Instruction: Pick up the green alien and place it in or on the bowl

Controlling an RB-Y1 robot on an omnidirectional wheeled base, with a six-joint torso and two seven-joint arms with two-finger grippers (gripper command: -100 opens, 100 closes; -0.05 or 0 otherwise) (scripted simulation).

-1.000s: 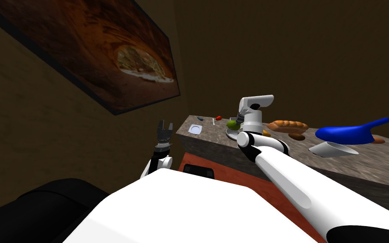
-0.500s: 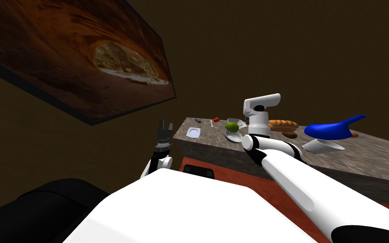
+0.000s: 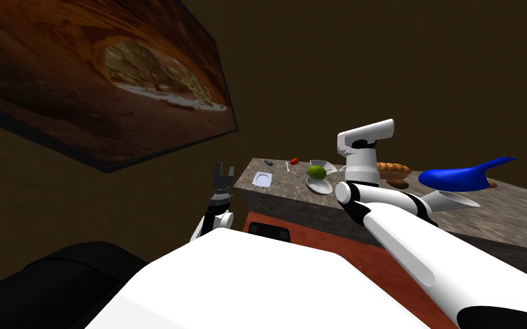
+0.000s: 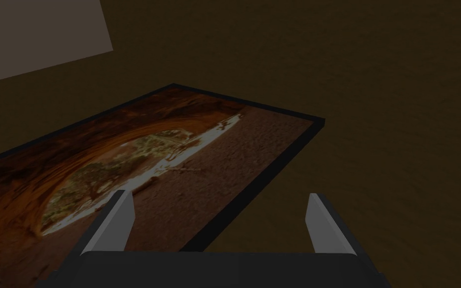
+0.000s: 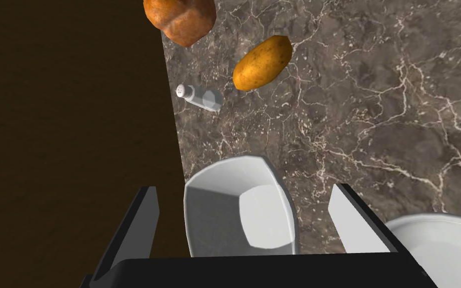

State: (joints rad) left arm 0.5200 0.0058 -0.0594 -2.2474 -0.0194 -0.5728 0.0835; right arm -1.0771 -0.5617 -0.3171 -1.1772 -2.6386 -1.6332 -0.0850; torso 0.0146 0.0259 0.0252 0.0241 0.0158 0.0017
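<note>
Dim, murky light throughout, sharp focus, wide-lens slant at edges

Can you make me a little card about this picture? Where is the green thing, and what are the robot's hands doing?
Green alien: on the marble counter, at the far rim of the round white dish; it seems to rest on it
Right gripper: open, empty, pointing down at an angular white bowl
Left gripper: open, empty, raised beside the counter's end
Also on the counter: potato, shaker, bread loaf
</note>
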